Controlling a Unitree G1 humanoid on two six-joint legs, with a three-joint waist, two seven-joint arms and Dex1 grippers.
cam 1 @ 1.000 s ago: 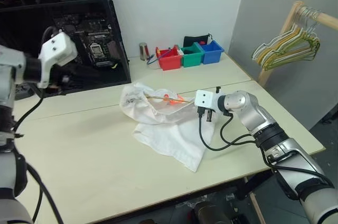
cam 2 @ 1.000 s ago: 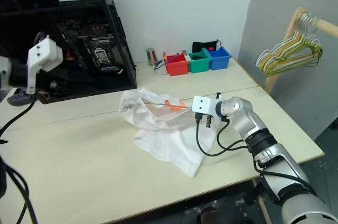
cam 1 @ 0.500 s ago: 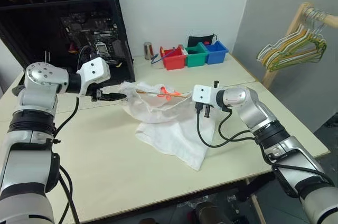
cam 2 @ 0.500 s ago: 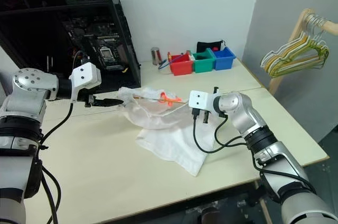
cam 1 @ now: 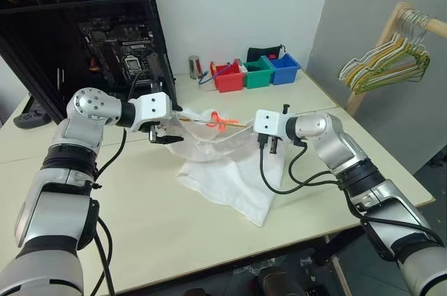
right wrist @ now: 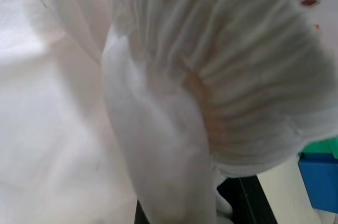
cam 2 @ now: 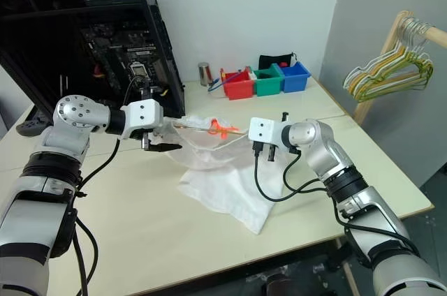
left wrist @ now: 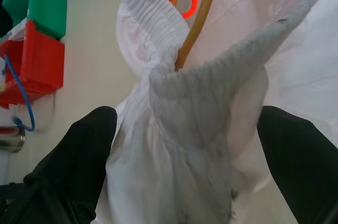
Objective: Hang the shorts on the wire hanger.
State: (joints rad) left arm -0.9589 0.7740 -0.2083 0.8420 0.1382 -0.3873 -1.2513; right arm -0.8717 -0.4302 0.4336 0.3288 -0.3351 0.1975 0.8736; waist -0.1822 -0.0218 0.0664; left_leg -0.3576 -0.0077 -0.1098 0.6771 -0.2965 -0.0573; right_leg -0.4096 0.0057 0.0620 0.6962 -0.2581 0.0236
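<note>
thin matt cloth shorts [cam 1: 227,170], smooth wire hanger [left wrist: 198,23].

Two head cameras look down across the table [cam 1: 105,219] at the white shorts [cam 1: 223,170], which both wrist cameras view very close up.

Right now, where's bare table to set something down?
Free: the near table in front of the shorts, and the strip between the shorts and the colored bins. Crowded: the middle, where both pincers meet at the shorts and hanger.
</note>
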